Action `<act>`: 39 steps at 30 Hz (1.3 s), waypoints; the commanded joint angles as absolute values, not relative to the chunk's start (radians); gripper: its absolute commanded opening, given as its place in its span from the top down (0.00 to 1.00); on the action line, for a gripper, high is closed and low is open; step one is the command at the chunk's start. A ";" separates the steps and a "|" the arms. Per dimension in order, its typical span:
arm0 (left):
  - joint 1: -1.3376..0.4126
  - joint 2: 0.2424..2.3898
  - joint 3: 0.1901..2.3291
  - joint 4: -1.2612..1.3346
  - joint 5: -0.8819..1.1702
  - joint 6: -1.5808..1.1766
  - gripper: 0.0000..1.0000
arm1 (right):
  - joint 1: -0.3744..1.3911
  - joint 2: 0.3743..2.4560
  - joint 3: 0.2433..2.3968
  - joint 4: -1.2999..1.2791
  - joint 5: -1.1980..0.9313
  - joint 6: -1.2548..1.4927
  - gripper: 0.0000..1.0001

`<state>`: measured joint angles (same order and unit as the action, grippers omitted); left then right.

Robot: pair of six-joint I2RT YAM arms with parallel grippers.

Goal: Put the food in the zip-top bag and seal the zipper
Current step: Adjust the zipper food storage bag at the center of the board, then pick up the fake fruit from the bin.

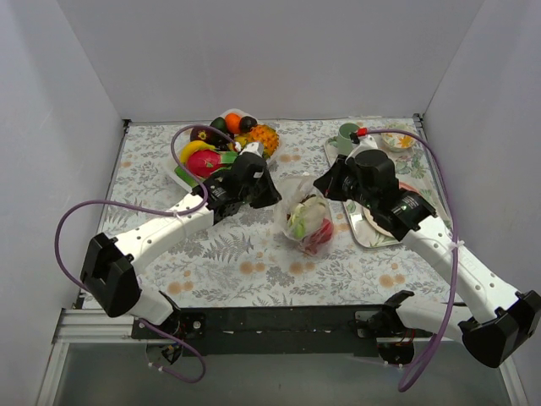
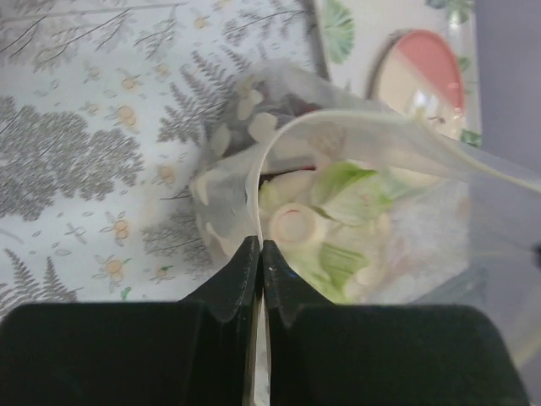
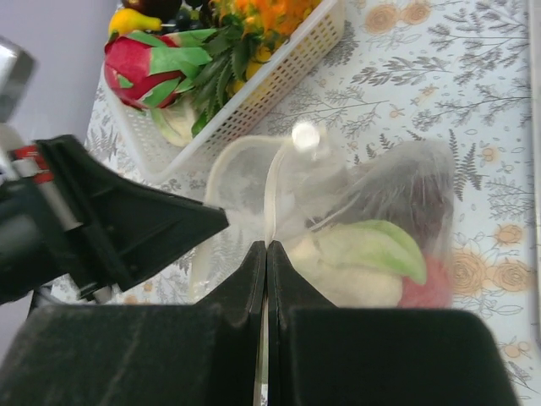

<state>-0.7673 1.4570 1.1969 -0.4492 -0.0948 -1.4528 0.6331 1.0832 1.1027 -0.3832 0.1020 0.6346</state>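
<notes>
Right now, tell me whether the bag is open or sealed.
Open: the bag rim bows apart in a loop in both wrist views, leafy vegetable inside.

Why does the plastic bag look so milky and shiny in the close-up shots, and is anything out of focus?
Left wrist view: the zip-top bag looks hazy and washed out; the left gripper, right at the lens, is soft. Right wrist view: a bright glare spot sits on the zip-top bag; the right gripper is soft too. Top view: even light, soft shadows, sharp.
</notes>
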 commanded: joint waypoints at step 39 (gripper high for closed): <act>-0.301 1.806 1.854 -0.482 -0.267 -0.990 0.27 | 0.525 1.071 1.175 -0.322 -0.101 0.617 0.99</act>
